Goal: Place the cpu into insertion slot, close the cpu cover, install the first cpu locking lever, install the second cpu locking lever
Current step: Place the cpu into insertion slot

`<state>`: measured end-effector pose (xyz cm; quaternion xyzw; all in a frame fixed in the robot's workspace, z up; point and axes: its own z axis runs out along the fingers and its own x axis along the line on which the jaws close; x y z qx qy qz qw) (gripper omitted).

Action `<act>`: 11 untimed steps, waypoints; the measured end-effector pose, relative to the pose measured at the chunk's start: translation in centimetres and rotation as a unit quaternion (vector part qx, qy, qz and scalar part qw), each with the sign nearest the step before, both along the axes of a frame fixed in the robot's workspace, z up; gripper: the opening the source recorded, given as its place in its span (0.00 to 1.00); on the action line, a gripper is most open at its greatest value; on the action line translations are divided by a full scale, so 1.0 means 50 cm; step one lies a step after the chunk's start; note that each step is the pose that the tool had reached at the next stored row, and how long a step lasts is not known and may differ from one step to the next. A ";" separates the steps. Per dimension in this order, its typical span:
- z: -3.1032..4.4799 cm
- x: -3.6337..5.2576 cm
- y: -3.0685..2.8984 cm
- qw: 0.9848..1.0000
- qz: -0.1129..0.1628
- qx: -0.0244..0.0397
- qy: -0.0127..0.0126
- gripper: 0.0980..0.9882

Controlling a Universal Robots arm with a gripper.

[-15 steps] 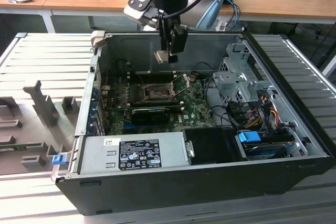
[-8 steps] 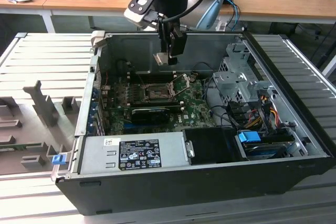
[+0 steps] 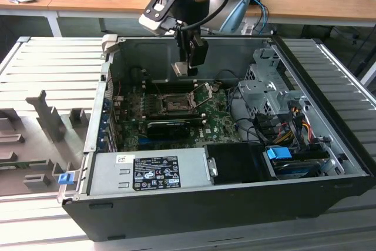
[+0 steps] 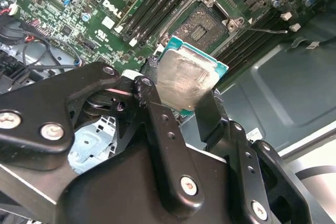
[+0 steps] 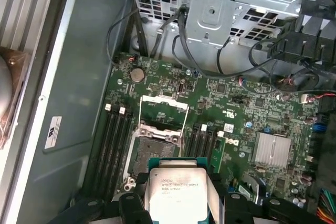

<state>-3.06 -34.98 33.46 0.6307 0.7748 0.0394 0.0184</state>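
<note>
My gripper [image 3: 187, 66] hangs inside the open computer case, above the motherboard, and is shut on the cpu [image 3: 183, 69]. In both wrist views the cpu [image 4: 185, 78] [image 5: 176, 192] is a flat square chip with a grey metal top and a teal edge, pinched by its sides between black fingers [image 4: 209, 113]. The insertion slot [image 5: 155, 149] [image 4: 202, 25] [image 3: 176, 103] lies open below it, and its dark pin field shows. The cpu cover [image 5: 163, 107] is swung up off the slot, a thin metal frame standing at its hinged side.
Long black memory slots [image 5: 115, 139] flank the socket on both sides. A black graphics card [image 3: 167, 126] lies nearer the case front, beside the power supply [image 3: 147, 171]. A metal drive cage [image 3: 267, 86] with cables fills the exterior view's right. Grey fixtures [image 3: 50, 119] stand outside the case.
</note>
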 end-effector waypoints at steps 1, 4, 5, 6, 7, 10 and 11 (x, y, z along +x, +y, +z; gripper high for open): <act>-0.001 0.000 0.000 1.000 -0.006 0.000 0.000 0.48; -0.006 0.000 0.000 0.999 -0.033 0.000 0.000 0.48; -0.008 0.000 0.000 0.999 -0.046 0.000 0.000 0.48; -0.012 0.000 0.000 0.999 -0.053 0.000 0.000 0.48; -0.013 0.000 0.000 0.998 -0.055 0.000 0.000 0.48; -0.022 0.000 0.000 0.998 -0.058 0.000 0.000 0.48; -0.026 0.000 0.000 0.998 -0.058 0.000 0.000 0.48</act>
